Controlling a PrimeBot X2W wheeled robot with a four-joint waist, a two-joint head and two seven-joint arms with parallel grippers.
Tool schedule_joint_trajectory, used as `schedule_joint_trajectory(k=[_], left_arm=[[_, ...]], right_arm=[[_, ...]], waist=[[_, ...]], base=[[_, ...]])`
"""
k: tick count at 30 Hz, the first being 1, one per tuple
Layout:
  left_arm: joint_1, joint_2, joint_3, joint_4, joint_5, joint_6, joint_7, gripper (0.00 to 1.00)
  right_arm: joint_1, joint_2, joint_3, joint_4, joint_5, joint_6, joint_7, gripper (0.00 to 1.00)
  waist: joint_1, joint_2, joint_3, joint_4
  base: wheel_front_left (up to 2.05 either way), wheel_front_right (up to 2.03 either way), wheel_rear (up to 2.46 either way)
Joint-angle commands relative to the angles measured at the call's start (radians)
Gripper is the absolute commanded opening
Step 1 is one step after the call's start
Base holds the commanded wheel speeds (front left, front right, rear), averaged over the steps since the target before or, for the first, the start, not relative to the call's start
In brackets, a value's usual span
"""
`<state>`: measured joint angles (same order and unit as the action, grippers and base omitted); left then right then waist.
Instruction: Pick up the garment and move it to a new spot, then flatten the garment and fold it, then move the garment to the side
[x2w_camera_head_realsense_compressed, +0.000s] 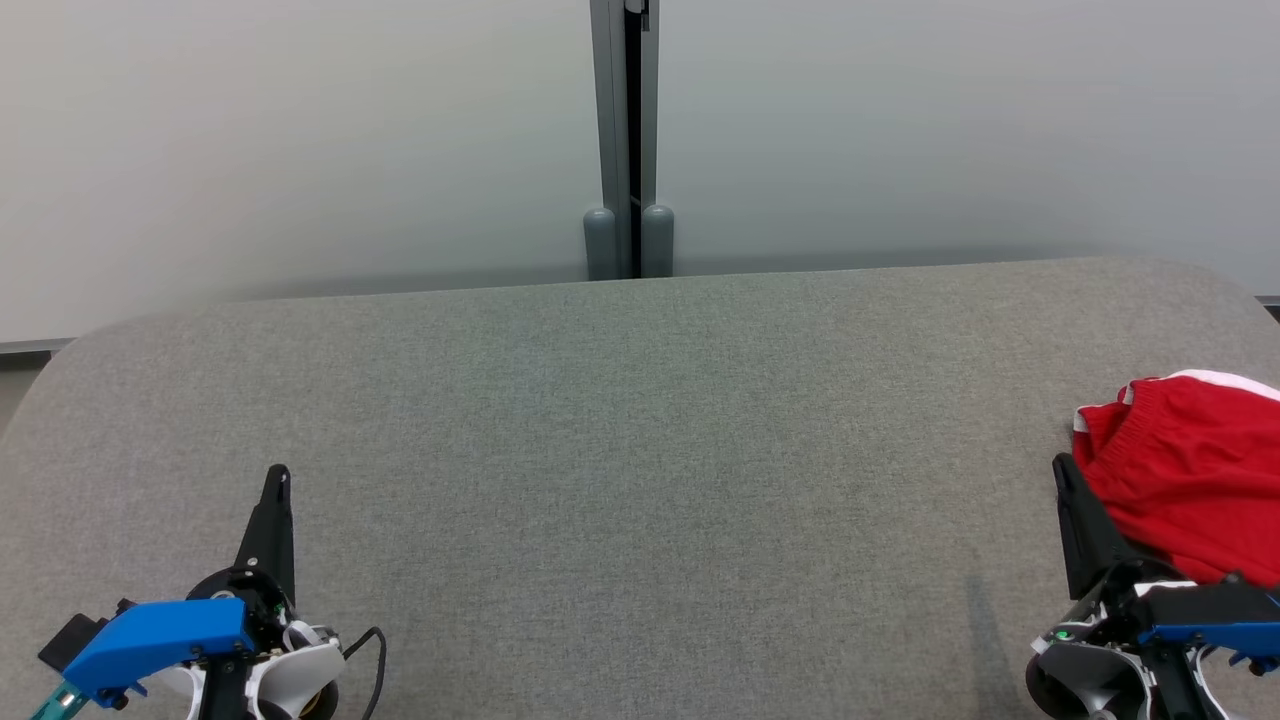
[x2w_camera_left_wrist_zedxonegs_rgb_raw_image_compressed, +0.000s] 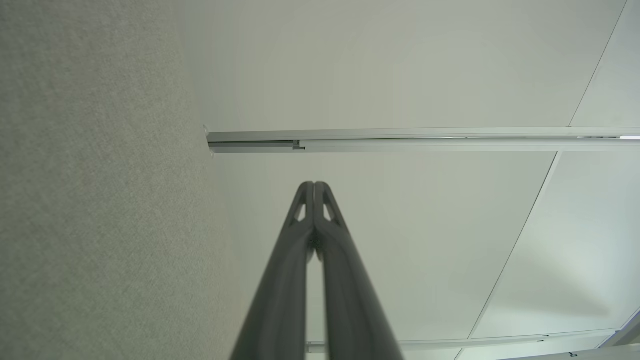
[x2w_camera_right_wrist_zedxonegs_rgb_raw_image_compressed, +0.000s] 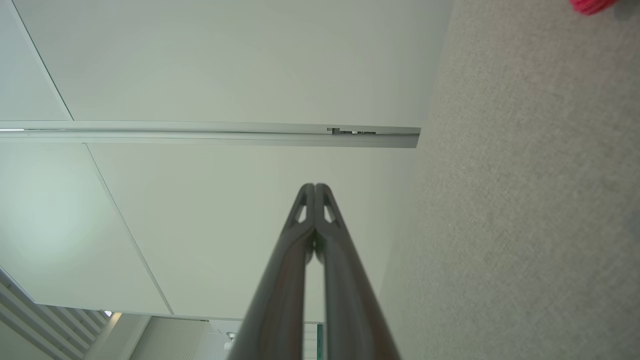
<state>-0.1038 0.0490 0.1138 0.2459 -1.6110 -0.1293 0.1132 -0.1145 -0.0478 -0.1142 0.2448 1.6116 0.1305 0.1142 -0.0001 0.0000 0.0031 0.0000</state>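
Observation:
The garment (x2w_camera_head_realsense_compressed: 1190, 480) is a bunched red piece with a white trim, lying on the grey table (x2w_camera_head_realsense_compressed: 640, 450) at its far right edge; a small red corner of the garment (x2w_camera_right_wrist_zedxonegs_rgb_raw_image_compressed: 590, 5) shows at the top right of the right wrist view. My right gripper (x2w_camera_head_realsense_compressed: 1062, 468) is shut and empty, its tip just left of the garment's near side. My left gripper (x2w_camera_head_realsense_compressed: 278, 475) is shut and empty at the lower left, far from the garment. In each wrist view the fingers meet at the tip: left gripper (x2w_camera_left_wrist_zedxonegs_rgb_raw_image_compressed: 314, 184), right gripper (x2w_camera_right_wrist_zedxonegs_rgb_raw_image_compressed: 314, 186).
A pale partition wall with a grey vertical post (x2w_camera_head_realsense_compressed: 628, 140) stands right behind the table's far edge. The table's corners are rounded, and its grey felt top spreads wide between the two grippers.

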Motion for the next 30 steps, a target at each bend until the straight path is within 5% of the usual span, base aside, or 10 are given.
schedule_joint_trajectory(k=[1,30], left_arm=[[-0.01,0.002,0.002,-0.004,-0.004,-0.004,0.005,0.0],[-0.01,0.002,0.002,-0.004,-0.004,-0.004,0.005,0.0]], right_arm=[[0.013,-0.004,-0.002,-0.004,0.003,0.0,0.003,0.0],[0.012,-0.004,-0.002,-0.004,0.003,0.0,0.003,0.0]], waist=[[0.0001,0.0,0.0,0.0],[0.0001,0.0,0.0,0.0]], base=[[0.0,0.0,0.0],[0.0,0.0,0.0]])
